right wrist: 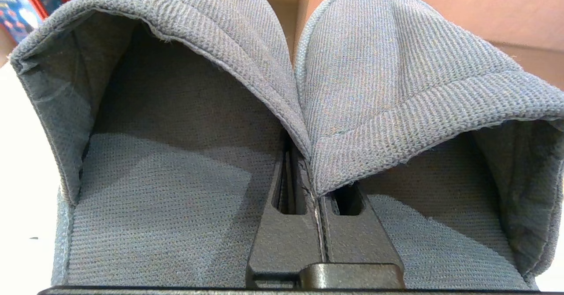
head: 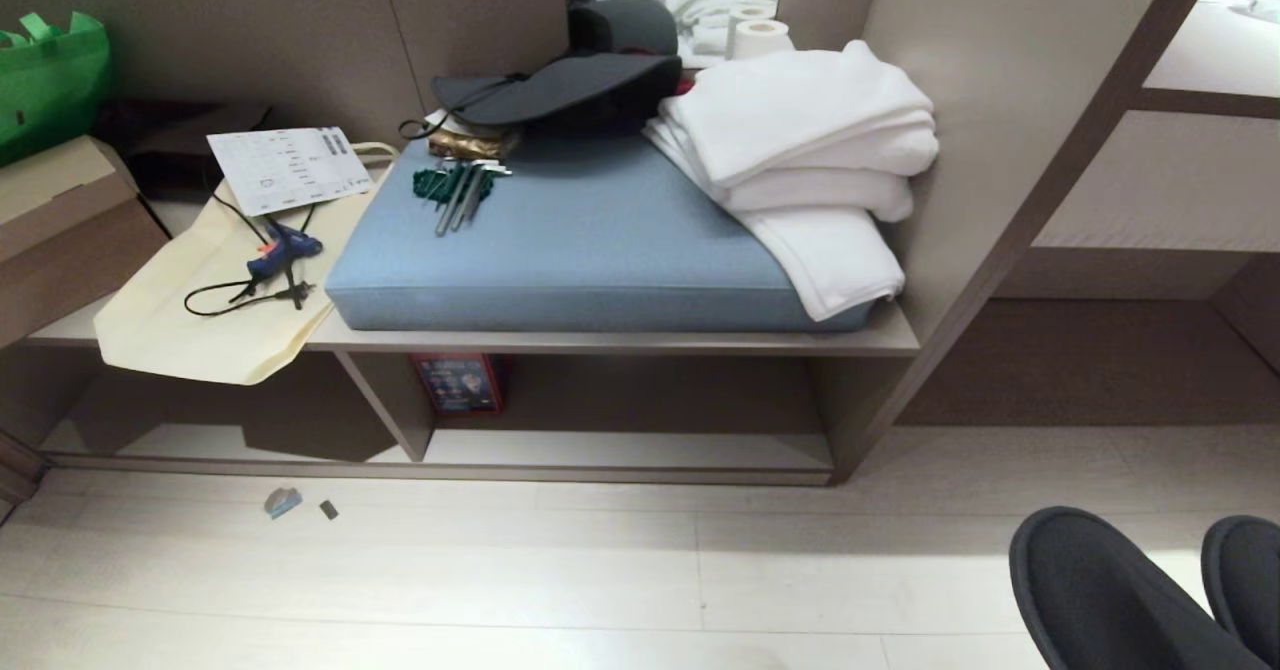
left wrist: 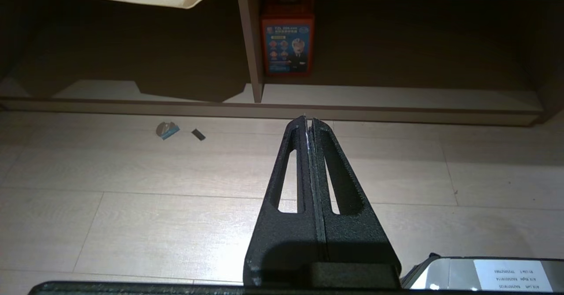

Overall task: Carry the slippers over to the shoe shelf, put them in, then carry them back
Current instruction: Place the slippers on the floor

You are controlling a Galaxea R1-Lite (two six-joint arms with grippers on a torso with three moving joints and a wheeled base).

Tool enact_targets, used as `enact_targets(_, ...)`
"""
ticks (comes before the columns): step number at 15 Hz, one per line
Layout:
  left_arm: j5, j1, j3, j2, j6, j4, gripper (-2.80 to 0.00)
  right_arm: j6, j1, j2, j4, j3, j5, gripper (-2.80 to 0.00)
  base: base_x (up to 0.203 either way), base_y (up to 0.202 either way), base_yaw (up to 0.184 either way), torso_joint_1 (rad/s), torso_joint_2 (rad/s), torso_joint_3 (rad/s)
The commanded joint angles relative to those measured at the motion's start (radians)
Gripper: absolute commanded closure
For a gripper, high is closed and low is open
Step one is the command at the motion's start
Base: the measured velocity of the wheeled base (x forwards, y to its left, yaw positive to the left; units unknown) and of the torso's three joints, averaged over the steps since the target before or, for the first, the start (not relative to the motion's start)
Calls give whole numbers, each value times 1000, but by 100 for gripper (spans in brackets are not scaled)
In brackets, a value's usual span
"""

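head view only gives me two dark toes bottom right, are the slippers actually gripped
Observer: Yes. The right gripper is shut on the slippers, one finger inside each, pinching their adjoining walls.
Operator: left arm doing anything
Observer: The left gripper is shut and empty, over the floor, pointing at the shoe shelf.
Operator: whats deep in the right compartment
Observer: A red box stands at the back, beside the divider.

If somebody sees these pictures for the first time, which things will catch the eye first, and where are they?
The slippers fill the right wrist view, pinched together by the right claw, one finger inside each. In the head view, a blue cushion lies on top of the shoe shelf, with white towels piled at its right end.
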Motion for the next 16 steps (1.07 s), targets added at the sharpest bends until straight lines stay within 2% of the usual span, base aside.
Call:
enact_targets(1, 0, 0, 0, 1, 0, -1, 0, 0, 0, 2, -1, 0, 0, 0, 0, 0, 0, 4, -5, 205)
enact_targets(16, 0, 0, 0, 1, -2, 0, 0, -7, 0, 2, -1, 0, 0, 0, 0, 0, 0, 3, 1, 204)
